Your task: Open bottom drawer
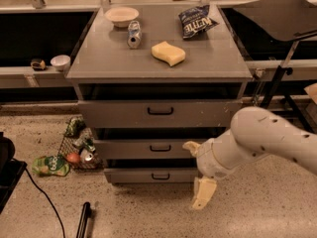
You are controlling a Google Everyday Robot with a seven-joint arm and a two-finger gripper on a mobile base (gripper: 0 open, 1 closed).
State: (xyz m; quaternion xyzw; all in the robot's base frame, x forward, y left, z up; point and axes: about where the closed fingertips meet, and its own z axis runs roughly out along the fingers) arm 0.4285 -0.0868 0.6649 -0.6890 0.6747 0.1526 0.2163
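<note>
Drawers stack three high below the front edge of the grey counter. The bottom drawer, the lowest and shortest of the three, has a small black loop handle at its centre. A dark gap shows above its front, but none of its inside is visible.

The gripper hangs at the right end of that drawer front, below the counter's front right corner. It is to the right of the handle and not touching it. Its jaws stand apart: one cream finger points left at the level of the middle drawer, and the other points down toward the floor. The white arm comes in from the right.

On the counter, a bowl sits near the back left corner with a can lying just in front of it. A yellow sponge rests near the middle, and a dark chip bag lies by the back edge.
</note>
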